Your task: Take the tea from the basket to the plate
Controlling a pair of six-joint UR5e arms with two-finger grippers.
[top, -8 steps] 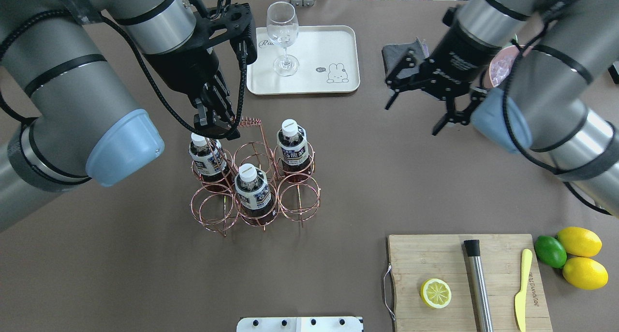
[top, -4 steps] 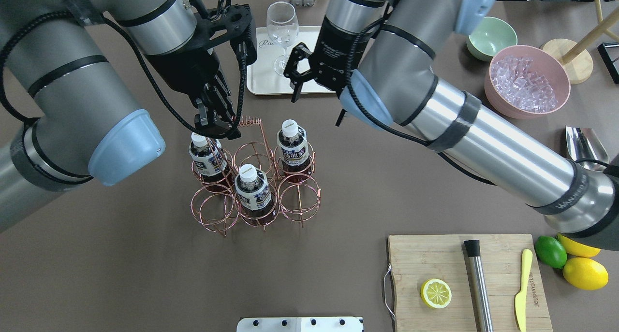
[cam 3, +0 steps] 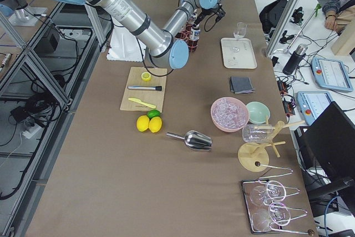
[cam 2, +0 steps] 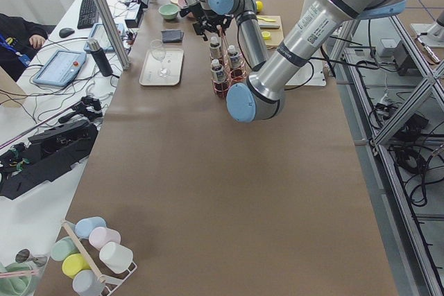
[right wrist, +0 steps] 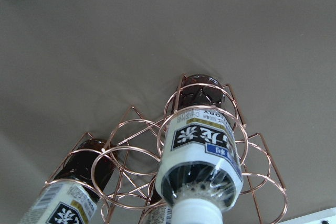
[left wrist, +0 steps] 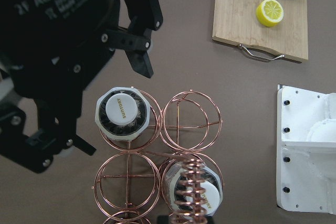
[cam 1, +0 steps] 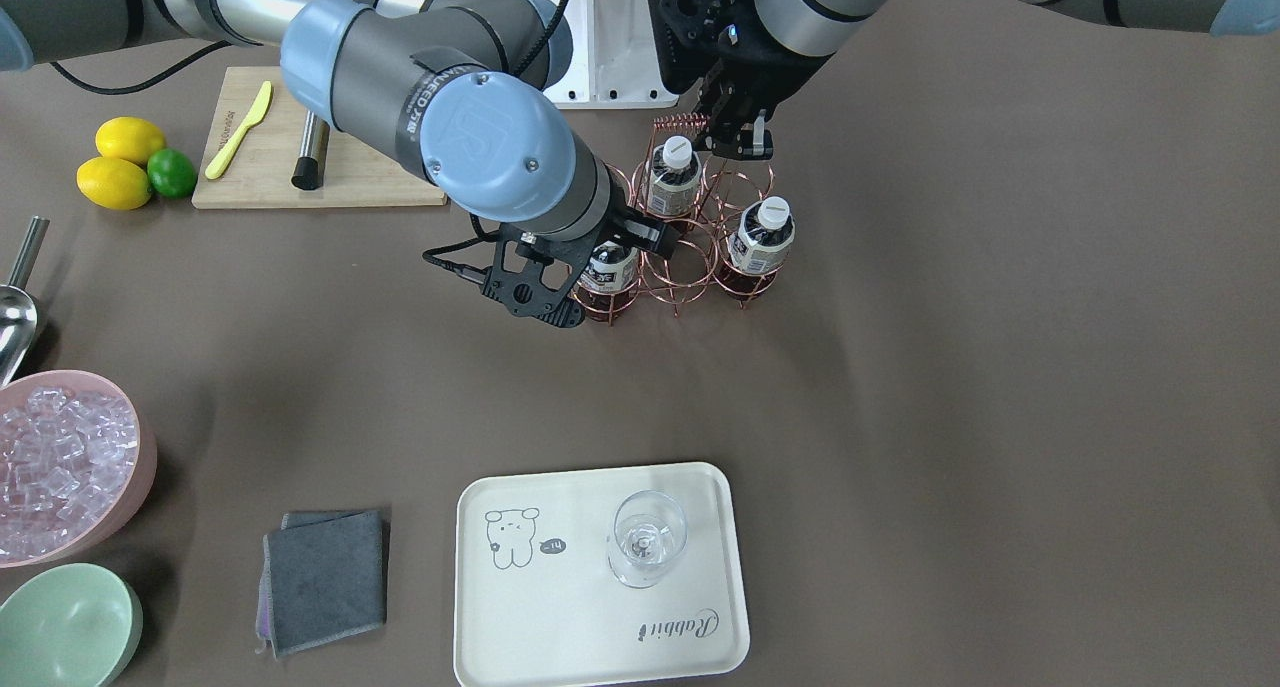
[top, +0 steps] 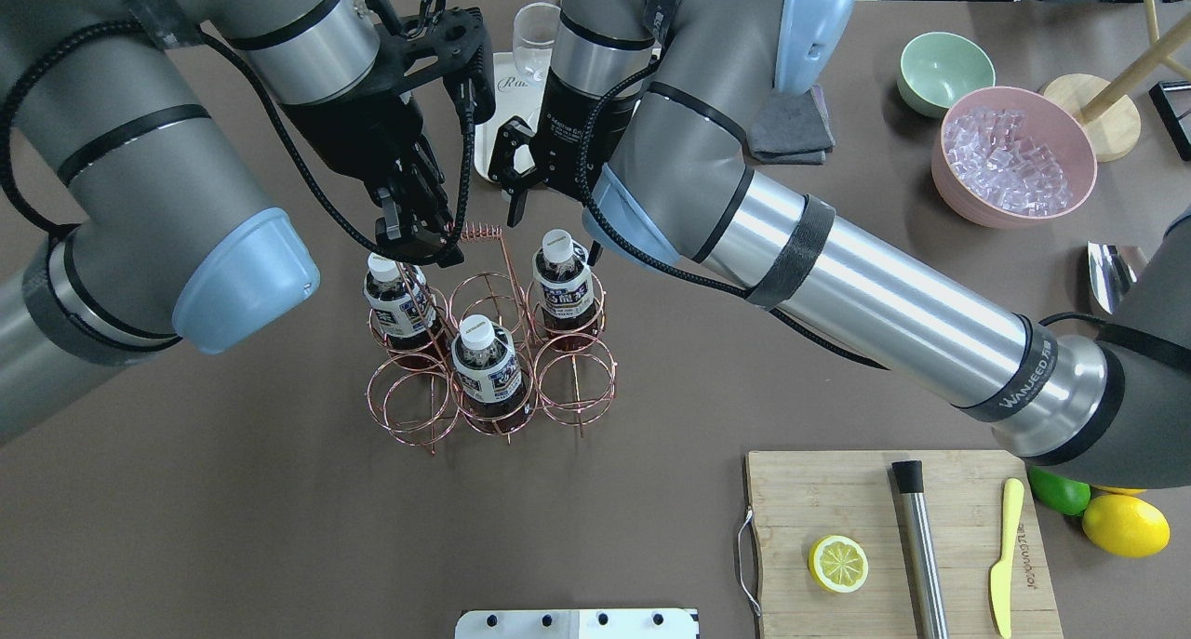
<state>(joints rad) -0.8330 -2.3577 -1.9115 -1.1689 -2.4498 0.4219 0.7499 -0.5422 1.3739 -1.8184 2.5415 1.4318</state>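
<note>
Basket [top: 576,339] apparently steadied by left gripper [top: 428,248], clamped on its twisted handle [top: 479,233]. Right gripper [left wrist: 116,109] spread, straddling tea bottle [top: 563,281] at basket's 2 o'clock overhead, ready to close.

Centre of the overhead view: a shiny copper wire basket [top: 575,383] holds tea [top: 564,281] in clear plastic, capped in smooth white. The brown tabletop [top: 233,527] is matt. Lower right lies a pale wood cutting board [top: 837,499]. The front view's bottom shows a smooth cream plate [cam 1: 560,607].

Robotics lab, aluminium frame posts [cam 2: 104,15], tablet [cam 2: 52,67], keyboard [cam 2: 90,10], loose floor cables [cam 2: 409,164].
</note>
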